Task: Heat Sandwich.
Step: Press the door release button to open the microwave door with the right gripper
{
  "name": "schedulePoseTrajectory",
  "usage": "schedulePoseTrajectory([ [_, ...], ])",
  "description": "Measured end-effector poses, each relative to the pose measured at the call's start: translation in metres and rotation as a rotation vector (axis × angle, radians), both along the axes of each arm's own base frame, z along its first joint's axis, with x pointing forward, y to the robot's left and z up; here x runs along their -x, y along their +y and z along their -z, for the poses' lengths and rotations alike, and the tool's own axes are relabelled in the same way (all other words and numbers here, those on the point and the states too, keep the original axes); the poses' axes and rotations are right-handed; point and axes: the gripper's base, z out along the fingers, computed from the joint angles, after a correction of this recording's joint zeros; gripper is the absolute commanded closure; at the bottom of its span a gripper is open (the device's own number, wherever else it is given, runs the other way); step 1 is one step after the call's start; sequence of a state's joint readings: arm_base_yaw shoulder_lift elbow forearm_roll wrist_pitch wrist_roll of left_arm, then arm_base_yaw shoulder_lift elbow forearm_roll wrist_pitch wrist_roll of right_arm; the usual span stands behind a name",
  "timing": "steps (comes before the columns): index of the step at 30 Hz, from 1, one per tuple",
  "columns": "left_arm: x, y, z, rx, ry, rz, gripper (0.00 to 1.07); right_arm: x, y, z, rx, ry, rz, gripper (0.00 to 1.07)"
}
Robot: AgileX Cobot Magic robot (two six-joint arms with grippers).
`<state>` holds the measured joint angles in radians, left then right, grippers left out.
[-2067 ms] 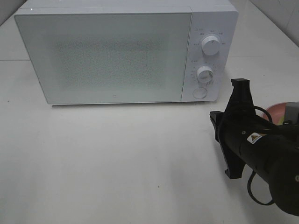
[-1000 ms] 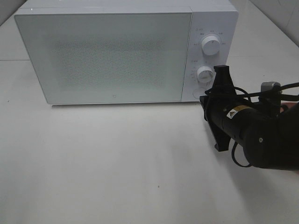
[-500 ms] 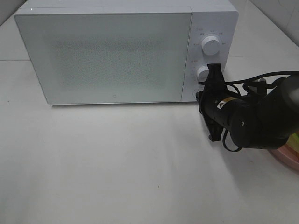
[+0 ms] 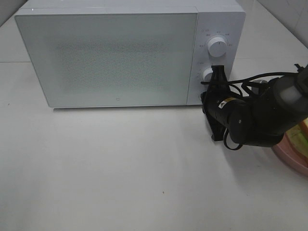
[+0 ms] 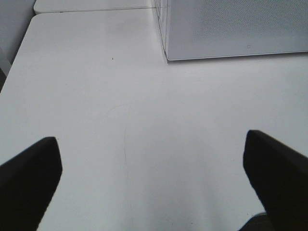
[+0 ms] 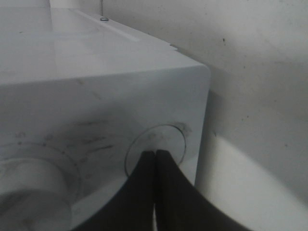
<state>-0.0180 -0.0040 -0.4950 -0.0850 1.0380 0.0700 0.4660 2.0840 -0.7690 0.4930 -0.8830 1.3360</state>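
The white microwave [image 4: 110,57] stands at the back of the table with its door closed. My right gripper [image 4: 207,98] is shut, and its tips touch the round button [image 6: 169,138] at the bottom of the control panel, below the lower knob [image 4: 207,74]. In the right wrist view the closed fingertips [image 6: 155,153] rest on that button. The sandwich [image 4: 304,134] shows only as a pale and green sliver on the pink plate [image 4: 290,161] at the right edge, behind my right arm. My left gripper [image 5: 154,178] is open and empty over bare table, left of the microwave [image 5: 231,24].
The upper knob [image 4: 217,46] sits above the lower one on the panel. The white table [image 4: 120,168] runs in front of the microwave. My right arm and its cables lie between the panel and the plate.
My right arm has moved left and back from beside the plate to the microwave's control panel, bringing its shut tips onto the round button. The plate's edge has stayed in view.
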Motion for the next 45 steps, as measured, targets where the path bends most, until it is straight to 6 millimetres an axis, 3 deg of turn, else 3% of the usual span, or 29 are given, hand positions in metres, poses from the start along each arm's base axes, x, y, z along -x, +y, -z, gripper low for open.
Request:
schedulePoseTrajectory([
  [8,0.000,0.000,0.000,0.000,0.000,0.000,0.09,-0.005,-0.010,0.004,0.005,0.017,0.021,1.07],
  [35,0.000,0.000,0.000,0.000,0.000,0.000,0.09,-0.008,-0.004,-0.003,-0.060,0.006,0.034,1.07],
  [45,0.000,0.000,0.000,0.000,0.000,0.000,0.09,-0.015,0.000,0.005,-0.032,-0.049,0.042,1.07],
])
